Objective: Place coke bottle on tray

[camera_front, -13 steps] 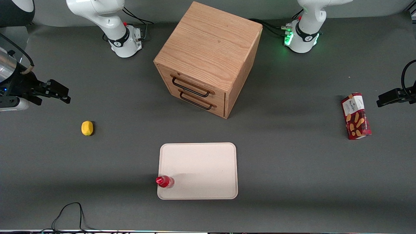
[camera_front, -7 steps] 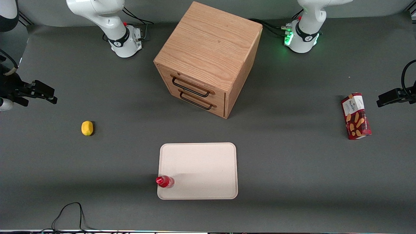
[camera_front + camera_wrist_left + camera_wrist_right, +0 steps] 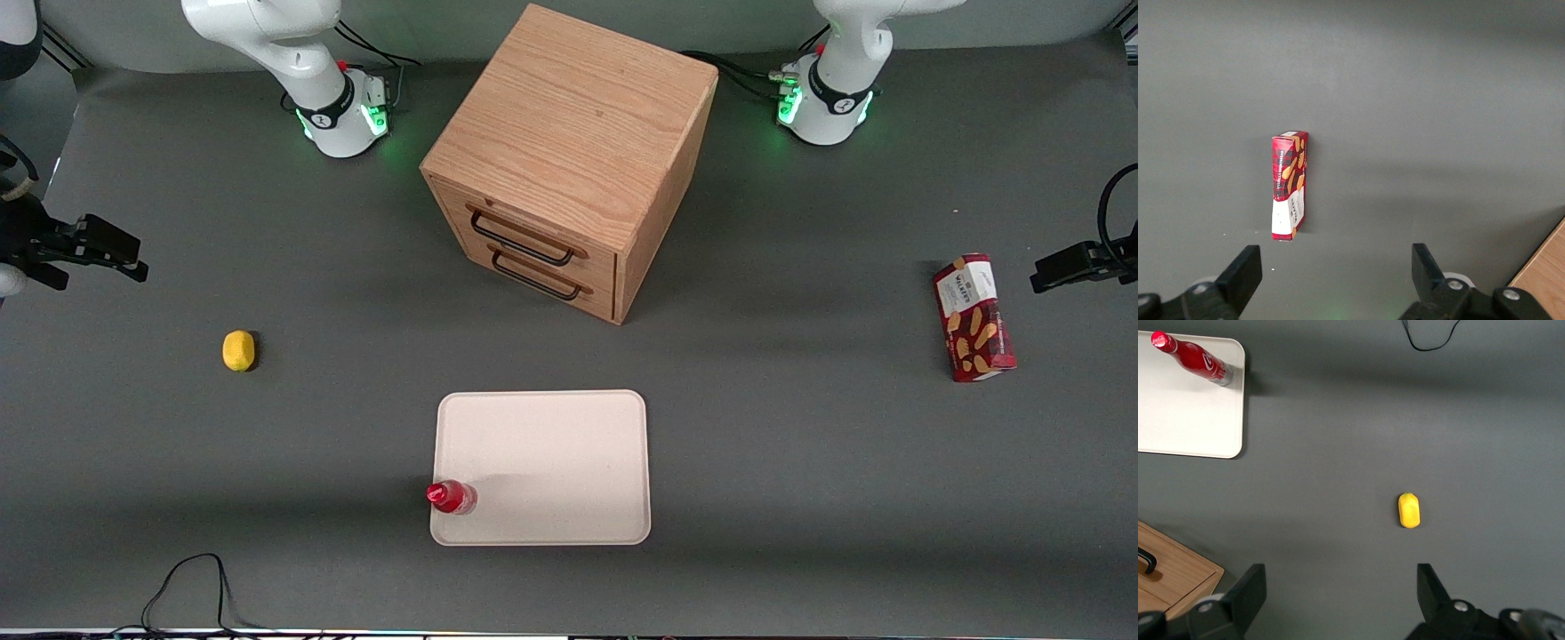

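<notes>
The coke bottle [image 3: 451, 497], small with a red cap and red label, stands upright on the cream-white tray [image 3: 551, 462], at the tray's corner nearest the front camera on the working arm's side. It also shows in the right wrist view [image 3: 1197, 359], on the tray [image 3: 1185, 420]. My right gripper [image 3: 120, 256] is open and empty, raised high at the working arm's end of the table, far from the bottle. In its wrist view the gripper [image 3: 1341, 587] hangs wide open over bare mat.
A yellow lemon [image 3: 238, 350] lies on the mat between my gripper and the tray; it also shows in the right wrist view [image 3: 1409, 510]. A wooden drawer cabinet [image 3: 569, 160] stands mid-table. A red snack box [image 3: 973, 317] lies toward the parked arm's end.
My right gripper has drawn back toward the working arm's end of the table and slowed. The bottle and tray have not moved.
</notes>
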